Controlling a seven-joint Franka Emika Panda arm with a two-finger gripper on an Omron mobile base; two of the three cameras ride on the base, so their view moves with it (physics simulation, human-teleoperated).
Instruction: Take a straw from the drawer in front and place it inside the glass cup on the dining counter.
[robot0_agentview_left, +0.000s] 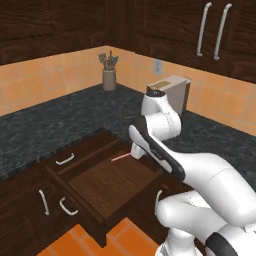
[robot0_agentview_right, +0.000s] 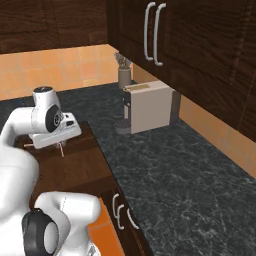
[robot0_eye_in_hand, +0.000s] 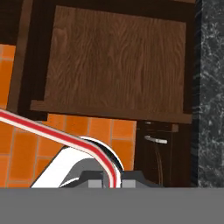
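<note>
The drawer (robot0_agentview_left: 111, 181) stands pulled out below the black counter, and its dark wooden floor (robot0_eye_in_hand: 118, 61) is bare. Above its back part my gripper (robot0_agentview_left: 134, 151) is shut on the straw (robot0_agentview_left: 120, 157), a thin pinkish-red stick that juts out to the left. In the hand view the straw (robot0_eye_in_hand: 52, 133) runs from between my fingertips (robot0_eye_in_hand: 113, 181) up to the left edge, bending near the grip. From the right base view, the straw (robot0_agentview_right: 62, 149) shows as a short red piece under the hand, over the drawer (robot0_agentview_right: 75, 167). The glass cup and the dining counter are out of view.
A black speckled counter (robot0_agentview_left: 60, 122) wraps the corner. On it stand a beige coffee machine (robot0_agentview_right: 150, 106) and a utensil holder (robot0_agentview_left: 109, 75). Wall cabinets with long silver handles (robot0_agentview_left: 210, 32) hang above. Lower cabinet doors (robot0_agentview_left: 45, 202) flank the drawer. The floor (robot0_agentview_left: 75, 242) is orange tile.
</note>
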